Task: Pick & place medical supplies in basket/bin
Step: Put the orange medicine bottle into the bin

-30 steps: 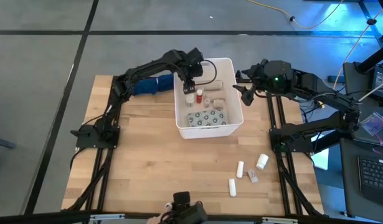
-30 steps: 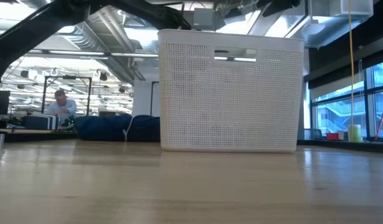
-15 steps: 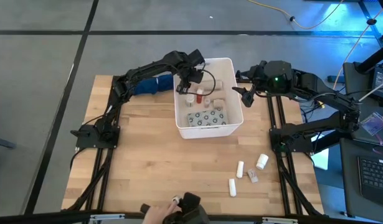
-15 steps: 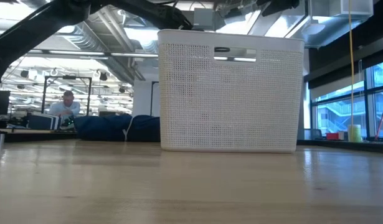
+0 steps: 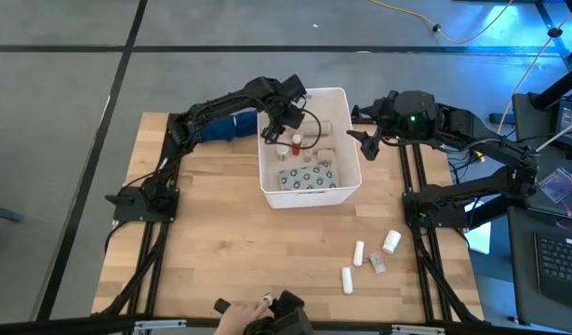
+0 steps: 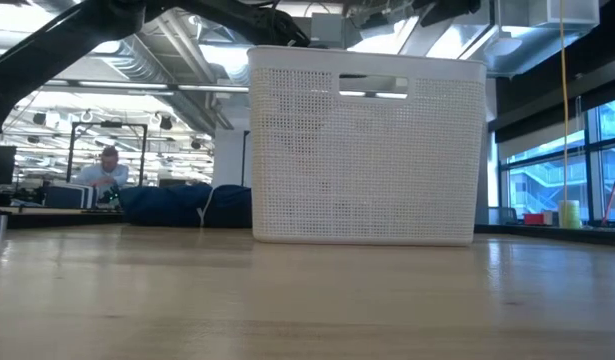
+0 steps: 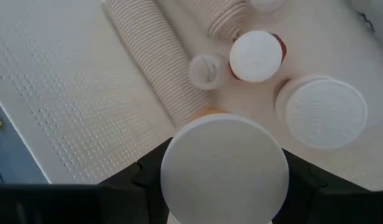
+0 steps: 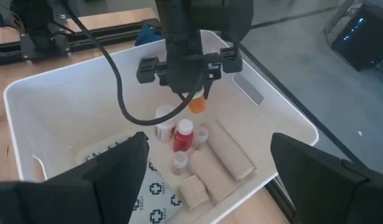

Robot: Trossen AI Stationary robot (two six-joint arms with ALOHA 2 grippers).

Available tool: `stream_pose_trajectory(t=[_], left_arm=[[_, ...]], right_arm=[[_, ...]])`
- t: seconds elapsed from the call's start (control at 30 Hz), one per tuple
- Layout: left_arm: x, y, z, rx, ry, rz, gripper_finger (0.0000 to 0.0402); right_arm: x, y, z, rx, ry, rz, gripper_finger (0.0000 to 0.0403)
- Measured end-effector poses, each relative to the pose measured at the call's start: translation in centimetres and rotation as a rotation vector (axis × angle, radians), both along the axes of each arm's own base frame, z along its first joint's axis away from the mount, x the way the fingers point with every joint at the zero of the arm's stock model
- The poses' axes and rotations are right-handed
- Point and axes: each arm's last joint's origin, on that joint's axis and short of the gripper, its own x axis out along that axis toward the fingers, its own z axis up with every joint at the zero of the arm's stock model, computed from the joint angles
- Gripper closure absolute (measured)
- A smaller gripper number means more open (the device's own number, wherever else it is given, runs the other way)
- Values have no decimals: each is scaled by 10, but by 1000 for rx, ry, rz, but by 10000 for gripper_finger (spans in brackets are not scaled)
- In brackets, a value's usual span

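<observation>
Orange pill bottle with a white cap point(image 7: 223, 168) is hanging pinched in the left gripper's point(image 8: 190, 93) jaws, above the inside of the large white perforated plastic tub point(image 5: 346, 177) at the worktop's far middle. Beneath it are lying beige crepe rolls point(image 8: 231, 149), a red bottle point(image 8: 183, 134) and a white-capped bottle point(image 7: 325, 112). Step in hand looks like the drop: jaws need spreading over a free spot. Right gripper point(image 5: 363, 141) is waiting beside the tub's right wall, jaws spread and empty. Four white supplies point(image 5: 369, 256) are still lying on the wooden worktop point(image 5: 211, 242), near right.
</observation>
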Motion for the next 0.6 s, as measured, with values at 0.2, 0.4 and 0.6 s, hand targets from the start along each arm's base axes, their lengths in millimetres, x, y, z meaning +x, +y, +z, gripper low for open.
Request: stream_pose_trajectory(t=[0.2,0.4,0.6], left_arm=[[-3,0,-9,-2,40,68,208],[-6,-5,-28,-31,111,59,212],[-8,-9,-42,-53,154,56,209]], right_arm=[[-2,0,-3,12,31,-2,66],[-2,1,-3,13,38,-2,66],[-2,1,-3,13,38,-2,66]])
